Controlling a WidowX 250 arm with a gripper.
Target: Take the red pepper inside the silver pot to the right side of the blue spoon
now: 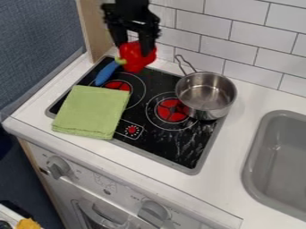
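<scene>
Oven panel (82, 171) carries faint lettering (106, 181) while the fingers (146, 43) clamp the red pepper (135, 63).

The pepper (135, 63) I hold looks of glossy plastic. From the middle of the glossy cooktop (167, 150), I see at two o'clock a shiny metal pot (210, 108), at nine a matt cloth towel (92, 112).
</scene>
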